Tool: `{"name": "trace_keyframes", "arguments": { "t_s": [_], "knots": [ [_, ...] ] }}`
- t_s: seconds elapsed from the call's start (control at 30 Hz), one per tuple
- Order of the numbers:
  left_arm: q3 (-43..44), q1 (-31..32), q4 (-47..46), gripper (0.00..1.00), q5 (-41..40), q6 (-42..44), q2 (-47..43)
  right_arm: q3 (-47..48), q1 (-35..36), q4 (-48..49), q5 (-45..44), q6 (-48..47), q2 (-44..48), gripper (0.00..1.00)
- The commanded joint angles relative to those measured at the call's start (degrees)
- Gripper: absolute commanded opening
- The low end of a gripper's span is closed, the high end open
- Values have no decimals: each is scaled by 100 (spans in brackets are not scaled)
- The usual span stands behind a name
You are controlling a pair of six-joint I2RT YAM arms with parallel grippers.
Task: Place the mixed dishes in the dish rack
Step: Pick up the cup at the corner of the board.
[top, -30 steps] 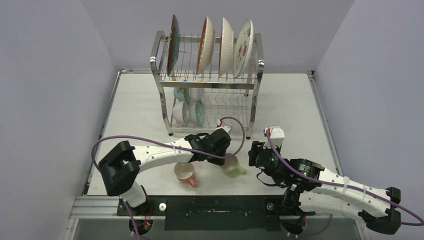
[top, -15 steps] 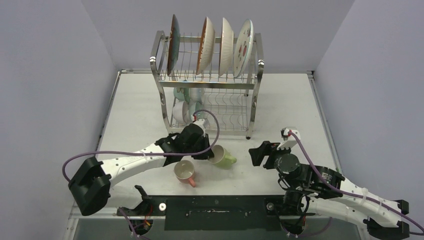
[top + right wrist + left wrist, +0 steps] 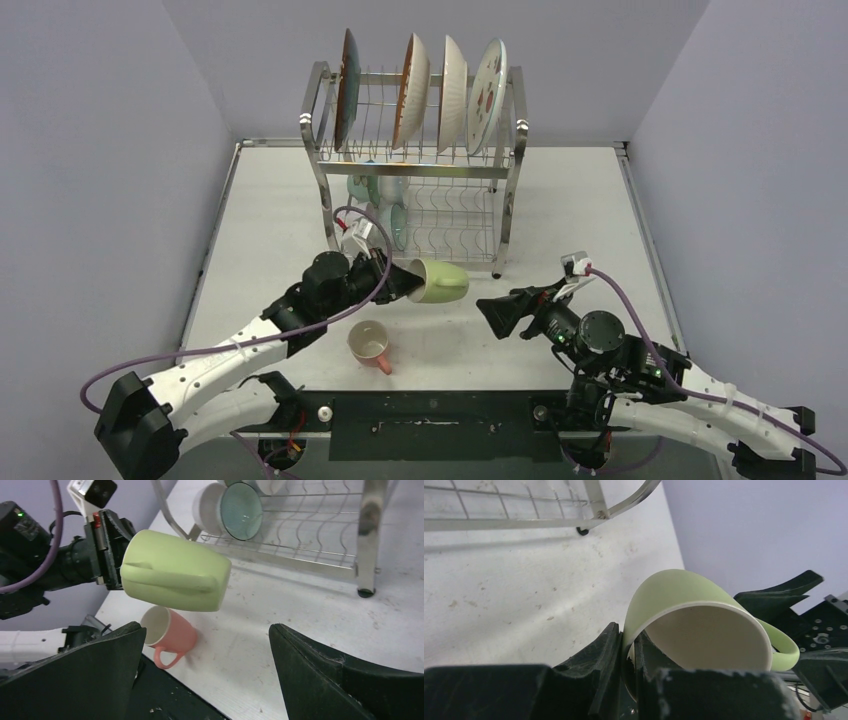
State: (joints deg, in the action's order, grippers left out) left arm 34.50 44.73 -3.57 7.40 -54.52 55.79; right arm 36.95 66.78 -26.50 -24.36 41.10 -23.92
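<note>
Mug [image 3: 438,281], the green one, hangs on its side off the table [image 3: 580,200], right in front of the rack [image 3: 508,200]'s lower tier. Your left gripper [image 3: 400,284] pinches its rim. Your right gripper [image 3: 500,310] gapes wide, empty, just right of it. Pink mug [image 3: 370,346] lies on the table.

Lit brightly and evenly from overhead. Casting only a soft grey shadow beneath dish rack [image 3: 524,524] onto desk [image 3: 524,595]. Glinting on its steel. Softly blurred at near right fingers [image 3: 340,680].
</note>
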Motion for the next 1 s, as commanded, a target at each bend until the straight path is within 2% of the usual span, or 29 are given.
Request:
{"name": "trace_keyframes", "arguments": {
  "t_s": [0.0,0.1,0.6,0.8,0.97],
  "knots": [
    [-212,-174,-2055,0,398,-610,-357,-103,-7,1191,757,-401,-192,100],
    [-472,-285,-2742,0,465,-881,-423,-151,-7,1618,918,-424,-350,100],
    [-1042,-542,-5187,0,631,-1588,-311,-476,-7,3408,498,29,-906,100],
    [-1120,-536,-6182,0,753,-1827,-52,-709,-7,4539,493,386,-1249,100],
    [-1199,-538,-6615,0,751,-1945,24,-843,-7,5702,689,535,-1636,100]
  ]
}}
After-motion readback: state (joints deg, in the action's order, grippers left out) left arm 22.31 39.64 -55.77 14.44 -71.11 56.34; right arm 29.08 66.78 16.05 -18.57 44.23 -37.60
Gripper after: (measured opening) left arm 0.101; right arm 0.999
